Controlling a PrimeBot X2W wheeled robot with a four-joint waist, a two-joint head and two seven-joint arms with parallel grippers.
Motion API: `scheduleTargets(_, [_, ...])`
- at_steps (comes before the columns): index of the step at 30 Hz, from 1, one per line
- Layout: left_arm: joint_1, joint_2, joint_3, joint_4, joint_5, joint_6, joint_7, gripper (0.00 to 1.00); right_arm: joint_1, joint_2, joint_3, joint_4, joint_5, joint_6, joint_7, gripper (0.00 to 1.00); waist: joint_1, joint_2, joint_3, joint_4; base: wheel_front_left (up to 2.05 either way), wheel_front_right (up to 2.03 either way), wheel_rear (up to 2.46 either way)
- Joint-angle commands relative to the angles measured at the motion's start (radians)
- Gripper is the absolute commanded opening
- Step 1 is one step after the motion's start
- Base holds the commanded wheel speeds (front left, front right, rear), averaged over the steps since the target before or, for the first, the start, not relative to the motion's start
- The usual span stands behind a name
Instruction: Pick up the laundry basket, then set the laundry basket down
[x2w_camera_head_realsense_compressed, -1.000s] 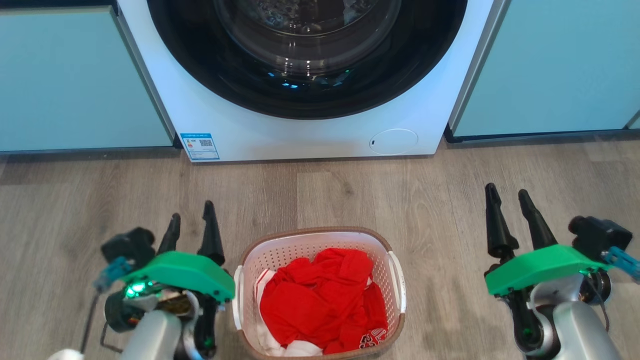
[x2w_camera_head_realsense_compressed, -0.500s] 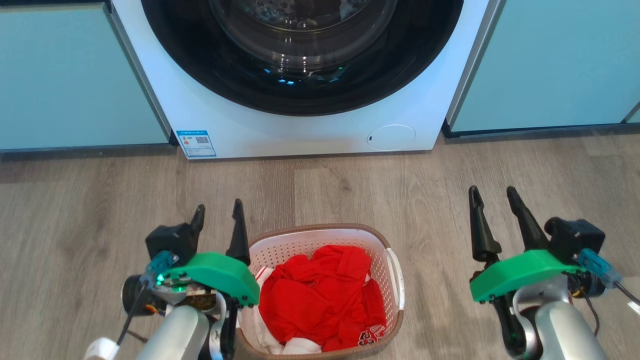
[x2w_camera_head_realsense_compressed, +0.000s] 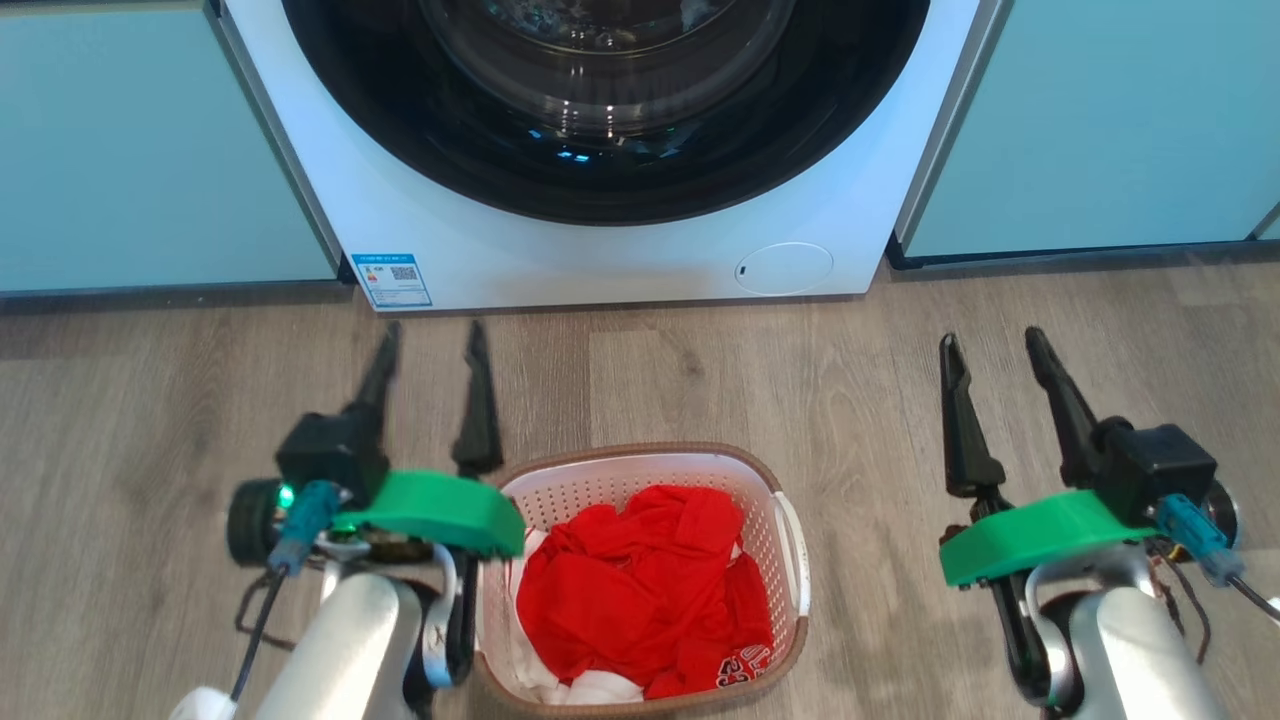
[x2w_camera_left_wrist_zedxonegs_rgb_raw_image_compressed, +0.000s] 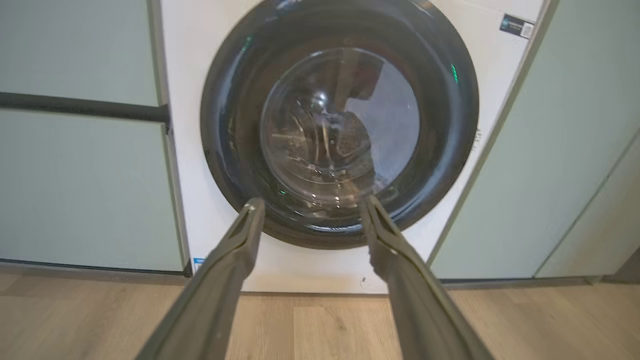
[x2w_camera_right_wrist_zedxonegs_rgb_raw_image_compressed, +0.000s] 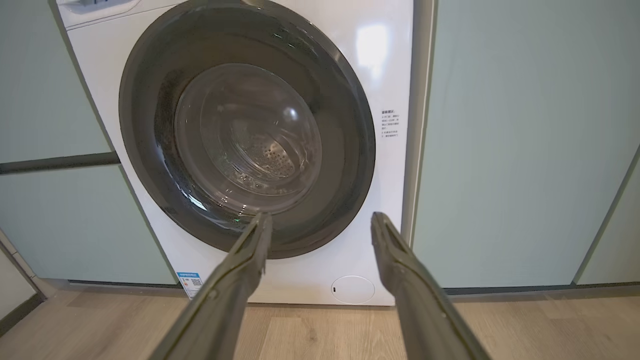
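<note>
- Head view: white perforated brown-rimmed plastic laundry basket (x2w_camera_head_realsense_compressed: 640, 450) seen on grey wood floor (x2w_camera_head_realsense_compressed: 700, 380)
- left gripper (x2w_camera_head_realsense_compressed: 433, 330) spread wide, empty, beside it
- right gripper (x2w_camera_head_realsense_compressed: 990, 338) likewise, well apart

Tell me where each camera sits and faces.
Head view: on the head, looking down at laundry basket and washing machine; left gripper, right gripper show.
Left wrist view: left wrist, facing the machine's door between its own fingers.
Right wrist view: right wrist, facing that door between its own fingers.
Shared: both wrist views show the door.
</note>
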Motion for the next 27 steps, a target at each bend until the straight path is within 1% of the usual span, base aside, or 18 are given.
scheduleTargets(1, [-0.044, -0.005, 0.047, -0.067, 0.051, 0.023, -0.015, 1.0, -0.042, -0.009, 0.016, -0.056, -0.037, 0.006, -0.018, 1.0, 0.0, 0.0, 0.001, 0.001, 0.0, 0.0, 0.0])
scheduleTargets(6, [-0.026, -0.02, 0.08, -0.156, 0.136, 0.095, -0.029, 1.0, -0.03, -0.01, 0.012, -0.102, -0.063, 0.006, -0.032, 1.0, 0.0, 0.0, 0.005, 0.003, 0.0, 0.0, 0.0])
scheduleTargets(7, [-0.026, -0.02, 0.08, -0.156, 0.136, 0.095, -0.029, 1.0, -0.03, -0.01, 0.012, -0.102, -0.063, 0.006, -0.032, 1.0, 0.0, 0.0, 0.005, 0.003, 0.0, 0.0, 0.0])
scheduleTargets(9, [-0.015, -0.024, 0.092, -0.169, 0.15, 0.117, -0.035, 1.0, -0.024, -0.01, 0.011, -0.109, -0.044, 0.006, -0.038, 1.0, 0.0, 0.0, 0.006, 0.004, 0.0, 0.0, 0.0])
scheduleTargets(10, [-0.008, -0.026, 0.097, -0.166, 0.151, 0.121, -0.038, 1.0, -0.022, -0.01, 0.009, -0.11, -0.042, 0.006, -0.041, 1.0, 0.0, 0.0, 0.006, 0.004, 0.0, 0.0, 0.0])
scheduleTargets(12, [0.007, -0.029, 0.107, -0.136, 0.147, 0.112, -0.044, 1.0, -0.019, -0.01, 0.005, -0.104, -0.067, 0.007, -0.047, 1.0, 0.0, 0.0, 0.005, 0.004, 0.0, 0.0, 0.0])
scheduleTargets(15, [0.012, -0.031, 0.12, -0.101, 0.152, 0.087, -0.053, 1.0, -0.015, -0.011, 0.009, -0.081, -0.113, 0.007, -0.056, 1.0, 0.0, 0.0, 0.007, 0.005, 0.0, 0.0, 0.0])
scheduleTargets(18, [0.011, -0.032, 0.118, -0.09, 0.151, 0.074, -0.062, 1.0, -0.013, -0.011, 0.013, -0.053, -0.139, 0.007, -0.064, 1.0, 0.0, 0.0, 0.013, 0.005, 0.0, 0.0, 0.0])
scheduleTargets(21, [0.015, -0.032, 0.099, -0.045, 0.162, 0.047, -0.07, 1.0, -0.015, -0.011, 0.017, -0.005, -0.163, 0.007, -0.073, 1.0, 0.0, 0.0, 0.02, 0.006, 0.0, 0.0, 0.0])
scheduleTargets(25, [0.019, -0.032, 0.086, 0.055, 0.113, -0.006, -0.07, 1.0, -0.026, -0.011, 0.029, 0.05, -0.146, 0.007, -0.073, 1.0, 0.0, 0.0, 0.027, 0.006, 0.0, 0.0, 0.0])
scheduleTargets(27, [0.016, -0.032, 0.091, 0.082, 0.099, -0.016, -0.07, 1.0, -0.033, -0.011, 0.033, 0.064, -0.146, 0.007, -0.073, 1.0, 0.0, 0.0, 0.031, 0.007, 0.0, 0.0, 0.0])
